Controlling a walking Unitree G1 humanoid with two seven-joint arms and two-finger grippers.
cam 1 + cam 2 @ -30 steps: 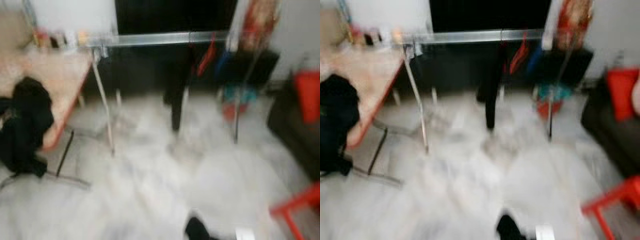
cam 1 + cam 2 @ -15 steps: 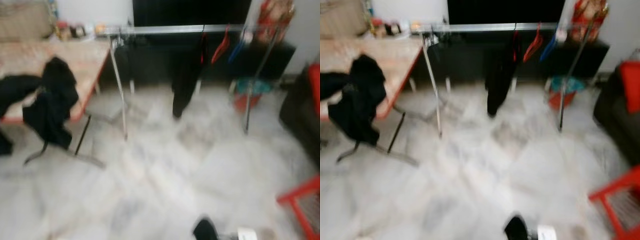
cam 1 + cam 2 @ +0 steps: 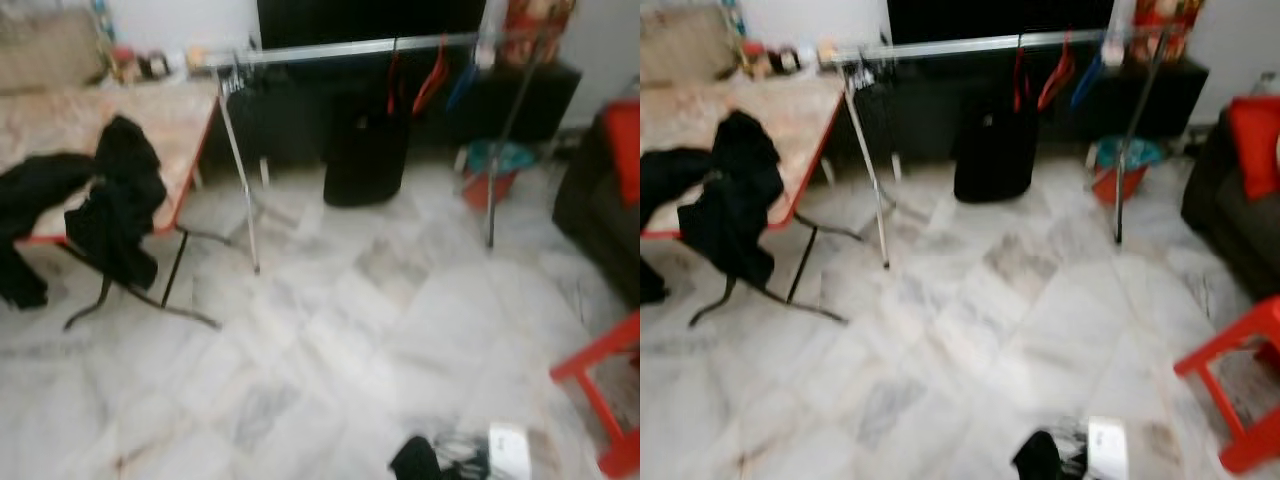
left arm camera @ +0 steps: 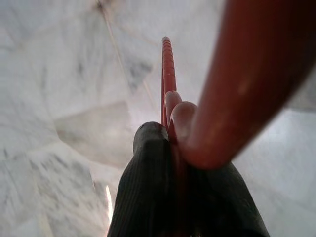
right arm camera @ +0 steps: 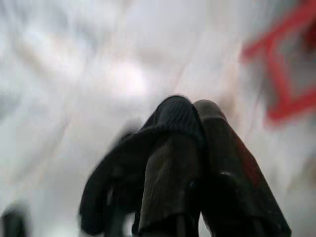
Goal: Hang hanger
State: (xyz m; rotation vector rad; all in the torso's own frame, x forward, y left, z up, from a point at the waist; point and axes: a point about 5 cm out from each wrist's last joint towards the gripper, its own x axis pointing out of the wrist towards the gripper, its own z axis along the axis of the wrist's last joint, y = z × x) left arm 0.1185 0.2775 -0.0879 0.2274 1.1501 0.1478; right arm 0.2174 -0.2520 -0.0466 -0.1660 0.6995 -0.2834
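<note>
In the left wrist view my left gripper (image 4: 170, 133) is shut on a red plastic hanger (image 4: 168, 74), held low over the marble floor; a thick red curve of it crosses close to the lens. My right gripper (image 5: 190, 111) hangs over the floor, its two black fingers closed on a piece of black cloth. Across the room stands a silver clothes rack (image 3: 350, 47). On its rail hang a black garment (image 3: 365, 150), two red hangers (image 3: 430, 75) and a blue hanger (image 3: 462, 85). The head views are slightly blurred.
A folding table (image 3: 180, 130) with black clothes (image 3: 115, 200) draped over its edge stands at the left. A red stool (image 3: 610, 390) is at the near right, a dark sofa (image 3: 590, 220) behind it. An orange bucket (image 3: 495, 180) sits by the rack's right leg.
The whole picture has shifted and sharpened: the camera moved, bringing the table and its clothes further into view. The black garment on the rack now looks broader.
</note>
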